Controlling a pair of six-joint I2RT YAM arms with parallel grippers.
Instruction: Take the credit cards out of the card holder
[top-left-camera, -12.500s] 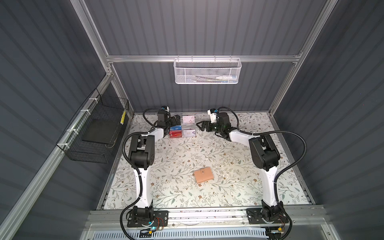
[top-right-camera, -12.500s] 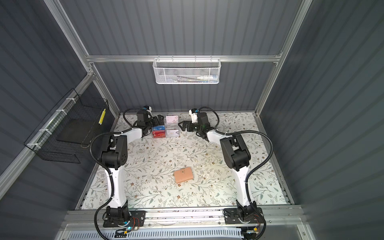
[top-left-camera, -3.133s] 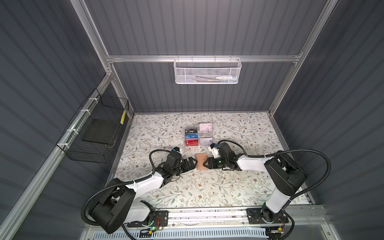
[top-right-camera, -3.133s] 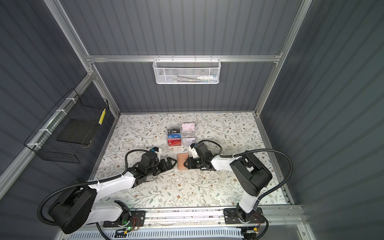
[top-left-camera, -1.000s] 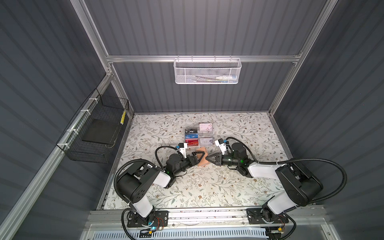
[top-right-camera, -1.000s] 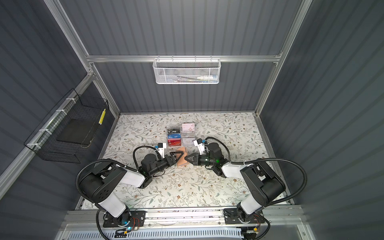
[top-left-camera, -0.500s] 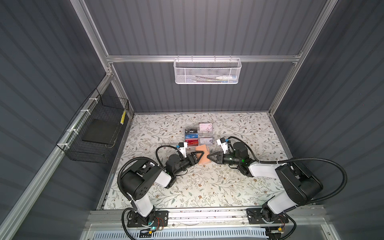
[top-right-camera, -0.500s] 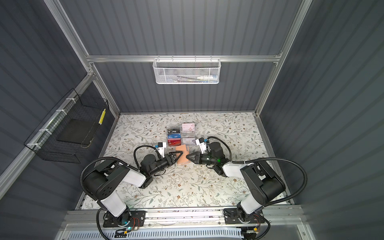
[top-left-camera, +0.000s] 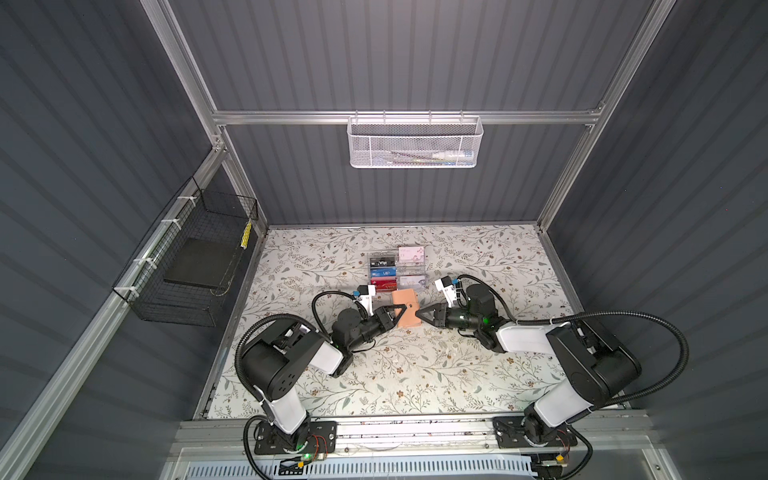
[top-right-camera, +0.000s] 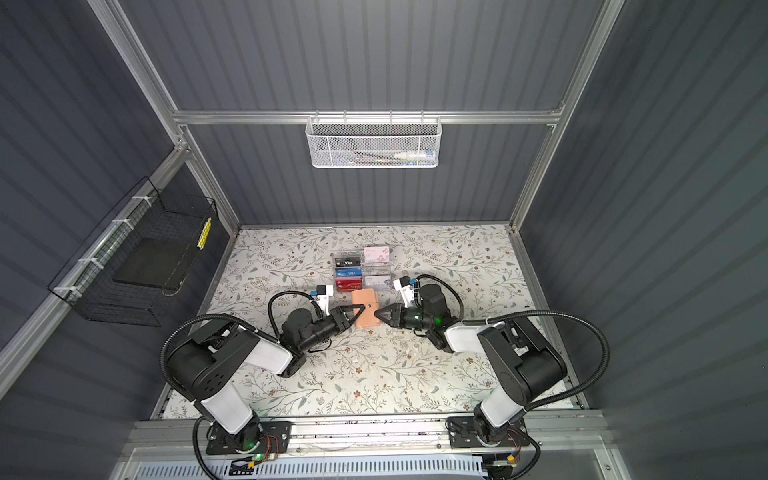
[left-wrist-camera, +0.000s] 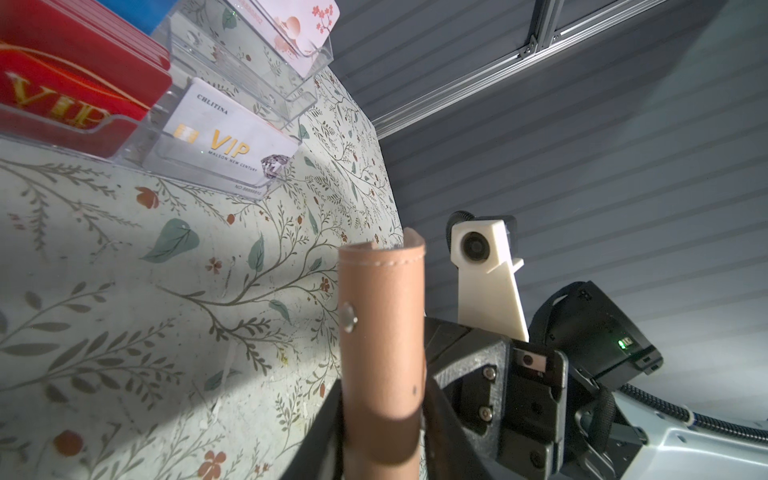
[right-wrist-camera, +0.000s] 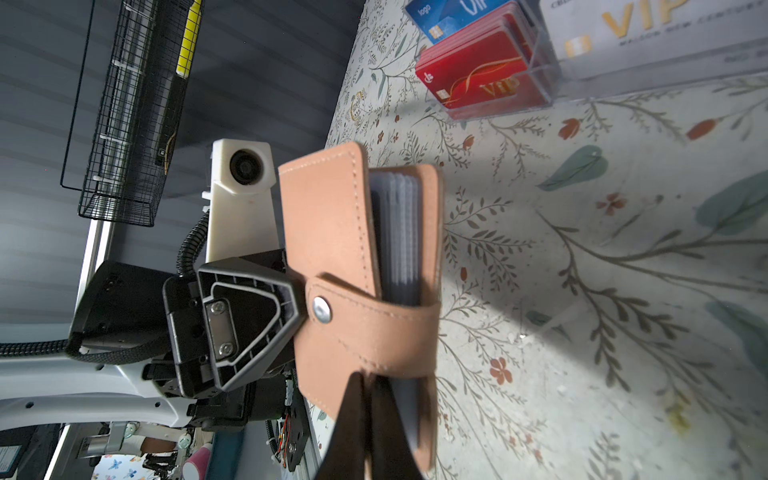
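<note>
Peach card holder (top-left-camera: 405, 309), floral tabletop (top-left-camera: 415, 374)

The card holder (top-left-camera: 405, 297) was found near the middle of the surface (top-left-camera: 415, 374), caught between two grippers. The left gripper (top-left-camera: 401, 313) was set against its left side, and the right gripper (top-left-camera: 420, 312) against its right edge. Just behind the card holder, the card rack (top-left-camera: 382, 254) was placed, with credit cards (top-left-camera: 384, 274) stood in its compartments. Far behind and above the card holder, a mesh basket (top-left-camera: 413, 143) was hung on the back rail. Well to the card holder's left, a wire basket (top-left-camera: 195, 266) was hung on the side wall.
</note>
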